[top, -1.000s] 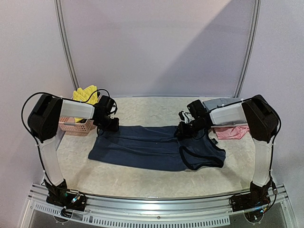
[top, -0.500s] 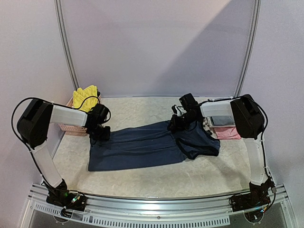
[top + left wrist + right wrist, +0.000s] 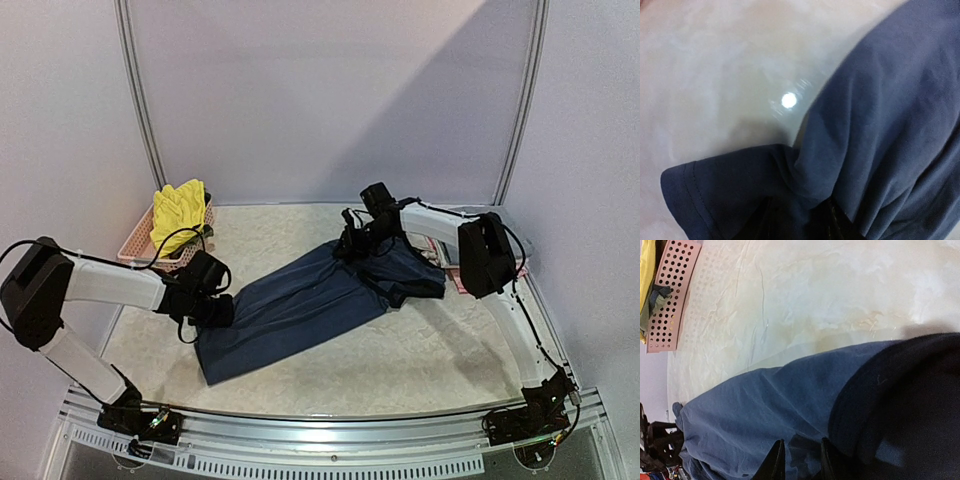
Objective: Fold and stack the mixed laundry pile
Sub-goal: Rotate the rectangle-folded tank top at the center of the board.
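Each arm is built of smooth white tubular links joined by bulky, rounded black joint housings point(image 3: 30, 295). The left arm point(image 3: 108, 284) carries its largest housing at its 9 o'clock end, the right arm point(image 3: 515, 335) at its 2 o'clock end. Both grow from black bases point(image 3: 140, 422) on a slotted silver rail point(image 3: 330, 452) at 7 and 5 o'clock of the desk point(image 3: 400, 365). Thin black cables point(image 3: 172, 238) loop toward the black left hand point(image 3: 205, 302) and the black right hand point(image 3: 358, 240). The right wrist view shows two dark, tapered fingers point(image 3: 775, 462).
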Controlling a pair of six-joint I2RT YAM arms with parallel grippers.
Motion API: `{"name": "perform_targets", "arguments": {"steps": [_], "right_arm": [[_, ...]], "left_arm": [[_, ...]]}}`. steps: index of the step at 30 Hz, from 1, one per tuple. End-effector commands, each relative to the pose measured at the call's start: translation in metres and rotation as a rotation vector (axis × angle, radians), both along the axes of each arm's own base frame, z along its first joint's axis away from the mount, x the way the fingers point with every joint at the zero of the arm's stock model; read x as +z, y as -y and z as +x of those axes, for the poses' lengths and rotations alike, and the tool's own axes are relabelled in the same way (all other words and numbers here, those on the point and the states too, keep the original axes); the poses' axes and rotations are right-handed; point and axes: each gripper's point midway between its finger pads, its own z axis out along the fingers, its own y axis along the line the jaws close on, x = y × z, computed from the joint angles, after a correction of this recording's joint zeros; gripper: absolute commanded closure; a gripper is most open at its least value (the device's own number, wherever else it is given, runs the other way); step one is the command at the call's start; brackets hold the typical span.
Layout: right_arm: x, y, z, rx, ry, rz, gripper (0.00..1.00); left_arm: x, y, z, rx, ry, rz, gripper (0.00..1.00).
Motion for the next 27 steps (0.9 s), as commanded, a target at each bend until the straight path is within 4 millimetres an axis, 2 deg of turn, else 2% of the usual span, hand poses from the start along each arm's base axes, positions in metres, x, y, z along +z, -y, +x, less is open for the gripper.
{"name": "perform_targets", "arguments": {"steps": [1,5,10,14,17,22,25,27], "right_arm": [[-0.032,0.005,0.000,-0.015,-0.086,-0.018,0.74],[-0.029,-0.014,-0.003,0.024,-0.091,0.053,0.74],[-0.017,-0.043,-0.015,0.074,-0.057,0.079,0.74],[-0.011,-0.084,-0.042,0.141,-0.042,0.108,0.74],[-0.021,-0.109,-0.065,0.180,-0.064,0.123,0.74],[-0.028,-0.136,-0.096,0.218,-0.077,0.112,0.74],[-0.031,-0.155,-0.118,0.251,-0.081,0.119,0.74],[-0.033,-0.161,-0.123,0.258,-0.076,0.119,0.74]], "left_arm": [[-0.023,0.032,-0.061,-0.056,-0.159,-0.074,0.65],[-0.026,0.049,-0.093,-0.100,-0.176,-0.107,0.67],[-0.022,0.052,-0.128,-0.117,-0.153,-0.138,0.67],[-0.015,0.067,-0.148,-0.153,-0.132,-0.189,0.67],[-0.005,0.084,-0.161,-0.201,-0.115,-0.211,0.67],[0.008,0.100,-0.180,-0.265,-0.088,-0.177,0.67],[0.005,0.102,-0.188,-0.277,-0.080,-0.161,0.67],[0.001,0.104,-0.191,-0.279,-0.078,-0.164,0.67]]}}
